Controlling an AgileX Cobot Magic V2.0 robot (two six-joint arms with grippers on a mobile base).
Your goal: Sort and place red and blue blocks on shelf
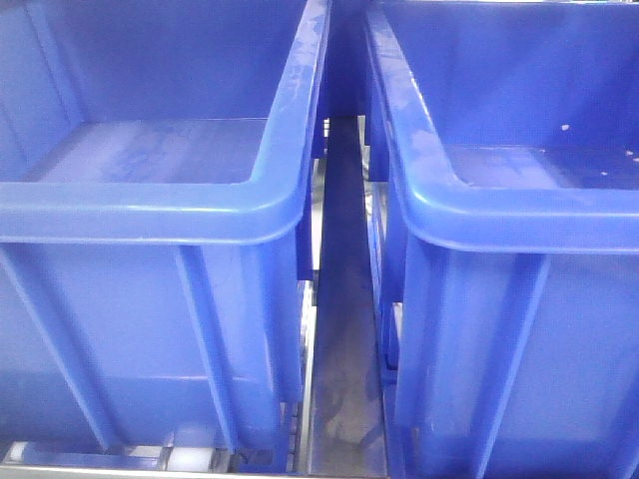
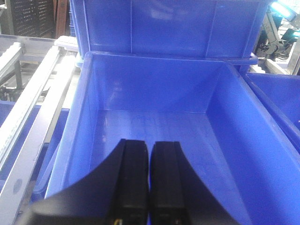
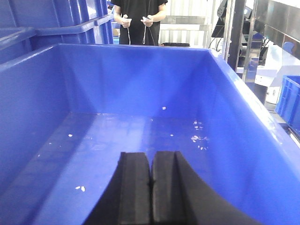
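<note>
So both claws pressed together, left claw point(image 2: 149, 176) over big blue plastic bin point(image 2: 75, 136), right claw point(image 3: 151, 187) over speckled blue bin point(image 3: 243, 117), nothing gripped

Both large bins, the left bin point(image 1: 150, 200) and the right bin point(image 1: 519, 210), were a saturated mid-blue, with paler scuffed patches on their rims and floors. White flecks point(image 3: 199, 137) dotted the right bin's blue floor, and the shelf rails point(image 2: 28, 117) beside the left bin were pale grey. Both the left gripper point(image 2: 149, 187) and the right gripper point(image 3: 151, 187) were matte black.
</note>
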